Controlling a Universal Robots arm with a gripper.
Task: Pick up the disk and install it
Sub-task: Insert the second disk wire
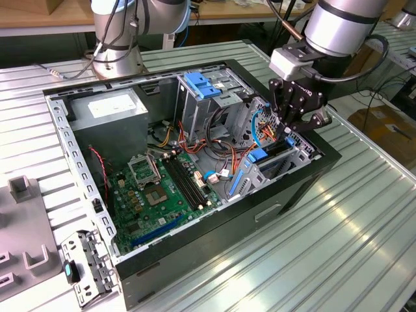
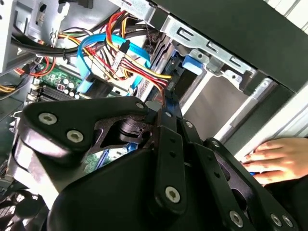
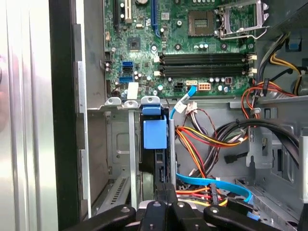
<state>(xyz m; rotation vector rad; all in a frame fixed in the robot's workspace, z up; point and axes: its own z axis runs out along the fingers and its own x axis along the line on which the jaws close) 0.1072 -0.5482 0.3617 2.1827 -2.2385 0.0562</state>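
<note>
The disk stands on edge in the front drive bay of the open computer case, its blue rail showing at the bay's end. In the first wrist view the disk is a dark slab in the slot under a blue tab. My gripper hangs straight over the bay. Its thin fingers are pressed together, the tips at the disk's upper edge in both wrist views. I cannot tell whether they touch it.
Red, yellow and blue cables crowd the bay's inner side. The motherboard, a grey power-supply box and a metal cage with a blue latch fill the case. A person's hand is beyond the case's outer wall.
</note>
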